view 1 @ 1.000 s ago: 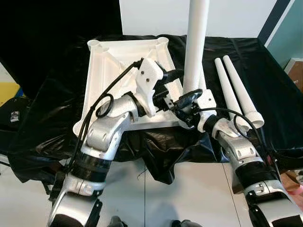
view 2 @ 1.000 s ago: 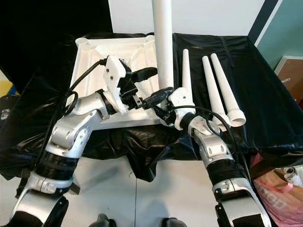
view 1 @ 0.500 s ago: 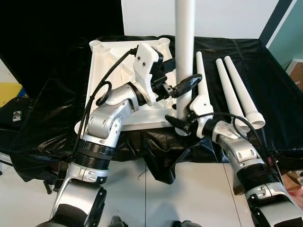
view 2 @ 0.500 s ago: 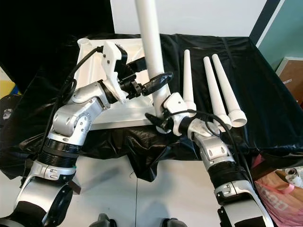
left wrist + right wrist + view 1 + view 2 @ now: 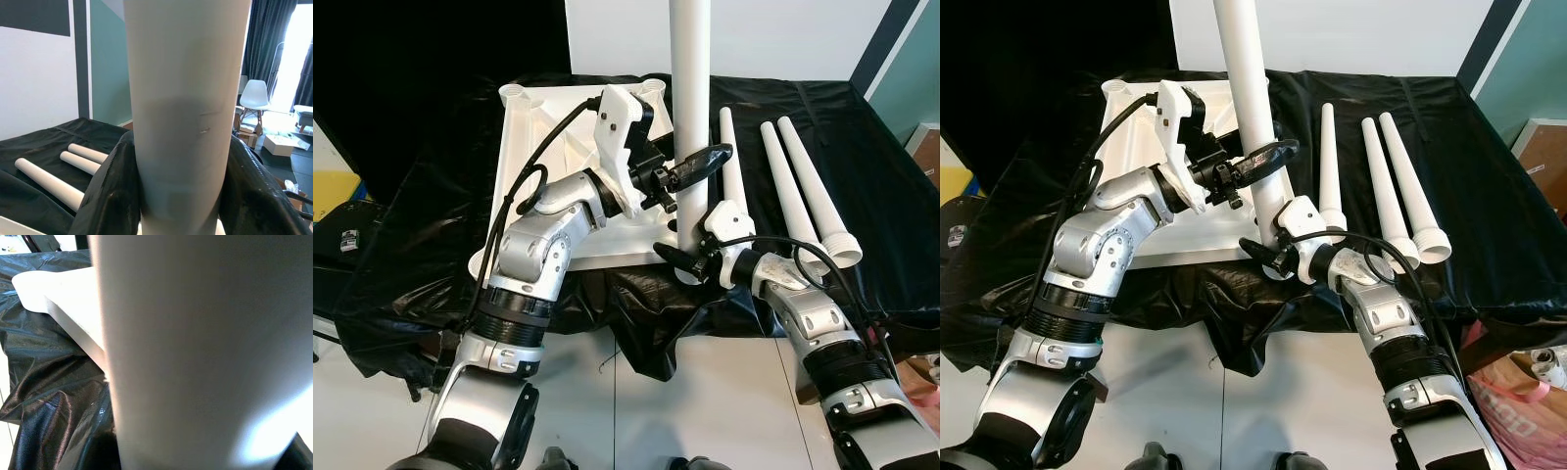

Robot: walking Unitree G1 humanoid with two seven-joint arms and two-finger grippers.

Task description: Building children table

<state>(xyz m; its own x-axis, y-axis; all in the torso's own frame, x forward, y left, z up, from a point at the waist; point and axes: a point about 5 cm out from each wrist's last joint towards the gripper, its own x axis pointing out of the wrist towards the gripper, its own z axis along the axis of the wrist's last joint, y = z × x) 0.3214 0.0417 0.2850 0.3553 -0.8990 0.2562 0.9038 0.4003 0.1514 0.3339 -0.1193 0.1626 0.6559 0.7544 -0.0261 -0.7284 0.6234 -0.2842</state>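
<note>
A white tabletop (image 5: 543,147) lies upside down on a worktop (image 5: 862,147) draped in black sheeting, its corner sockets facing up. One white leg (image 5: 690,117) stands upright at the tabletop's near right corner, its base at the near edge of the tabletop and its top running out of frame. The left claw (image 5: 690,171) is clenched on this leg partway up, one black finger (image 5: 705,160) wrapping across the front of the tube; the left wrist view confirms both fingers (image 5: 115,196) pressed against either side of the leg (image 5: 183,112). The right claw (image 5: 683,257) sits low at the base of the leg, beside the tabletop's near edge, with one finger (image 5: 674,256) visible against the foot of the tube. The right wrist view shows the leg (image 5: 195,357) very close up, with the tabletop edge (image 5: 54,293) beside it, but the fingers are not clear there; whether the right claw is gripping or released cannot be told. Three further legs (image 5: 793,186) lie flat on the sheeting to the right of the tabletop, roughly parallel, narrow ends pointing away from the robot and flared ends toward it. The nearest of the three lies just beside the upright leg. The two outer ones lie close together, the flared end (image 5: 842,250) of the outermost near the right forearm
</note>
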